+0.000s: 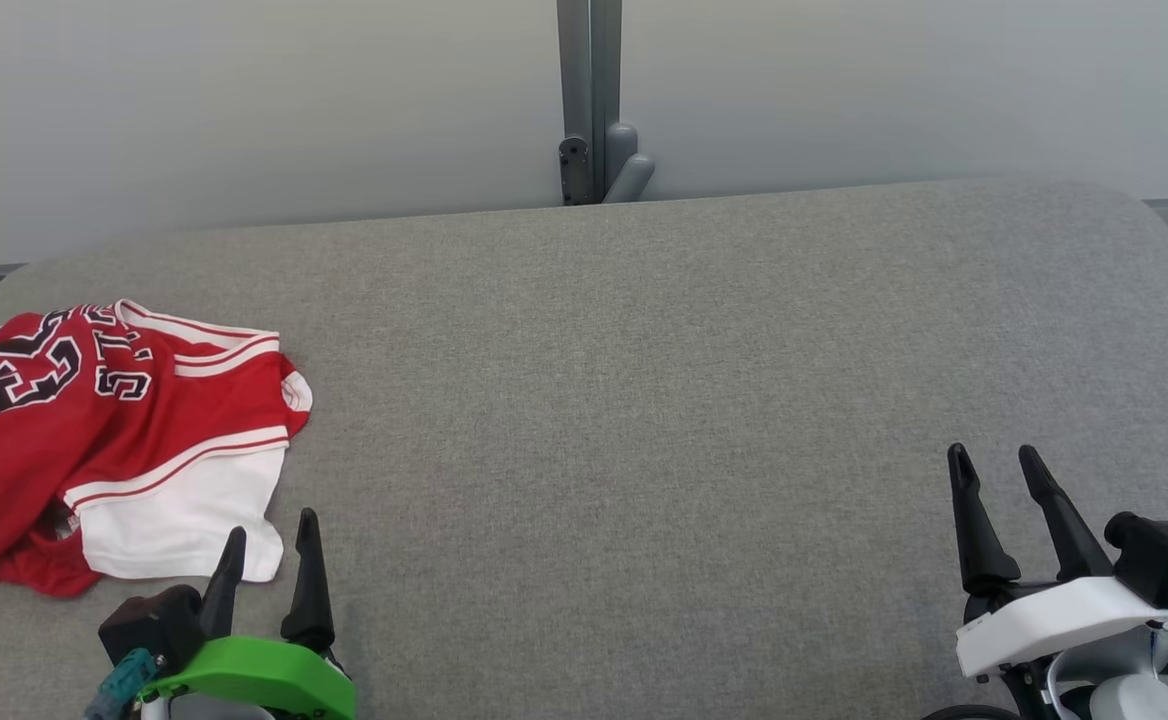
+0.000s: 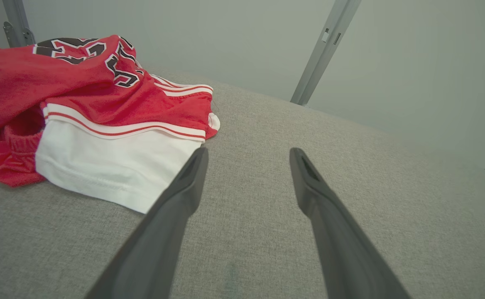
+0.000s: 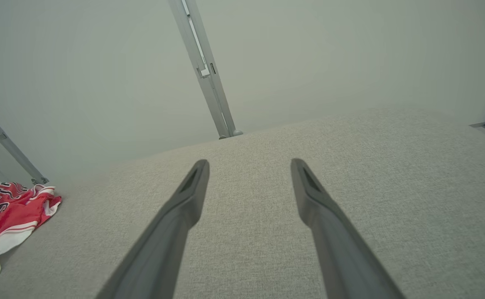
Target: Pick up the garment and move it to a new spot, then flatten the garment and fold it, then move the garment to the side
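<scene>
Garment (image 1: 114,440) crumpled just ahead-left of left fingers (image 1: 309,575).

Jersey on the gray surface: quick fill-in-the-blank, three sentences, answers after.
The crumpled jersey lies toward the robot's ___ side of the gray surface. Its colours are red and ___, with dark numbers. The left gripper and the right gripper both stand ___, holding nothing.
Missing words: left, white, open.
</scene>
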### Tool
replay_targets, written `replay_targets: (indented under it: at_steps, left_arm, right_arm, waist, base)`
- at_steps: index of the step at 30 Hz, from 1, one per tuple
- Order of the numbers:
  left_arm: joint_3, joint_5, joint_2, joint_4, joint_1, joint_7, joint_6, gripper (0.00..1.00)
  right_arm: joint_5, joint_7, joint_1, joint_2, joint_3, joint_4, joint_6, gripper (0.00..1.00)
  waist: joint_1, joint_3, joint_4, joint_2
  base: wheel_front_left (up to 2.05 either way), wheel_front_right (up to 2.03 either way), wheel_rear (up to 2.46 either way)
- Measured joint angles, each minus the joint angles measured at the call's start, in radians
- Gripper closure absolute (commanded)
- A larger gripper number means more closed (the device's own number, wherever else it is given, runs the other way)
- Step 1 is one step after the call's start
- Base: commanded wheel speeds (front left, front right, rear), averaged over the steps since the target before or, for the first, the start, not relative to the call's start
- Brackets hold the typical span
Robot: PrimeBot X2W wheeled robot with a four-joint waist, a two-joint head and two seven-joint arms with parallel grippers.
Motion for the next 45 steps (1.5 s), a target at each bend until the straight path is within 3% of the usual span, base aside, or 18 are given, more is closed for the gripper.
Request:
replay_targets:
  at_steps: [20, 45]
  left_arm:
    - [-0.006, 0.199, -0.001, 0.005, 0.01, -0.045, -0.005, 0.0]
    - [0.014, 0.364, -0.012, 0.03, 0.009, -0.092, -0.008, 0.0]
  right_arm:
    - [-0.136, -0.044, 0.0, -0.02, 0.007, 0.003, 0.0, 0.0]
    - [-0.247, -0.093, 0.015, -0.026, 0.002, 0.011, 0.0, 0.0]
  waist:
    - [0.0, -0.004, 0.016, 0.0]
    - [0.0, -0.015, 0.024, 0.0]
  base:
    - [0.0, 0.0, 0.0]
    - [0.0, 0.0, 0.0]
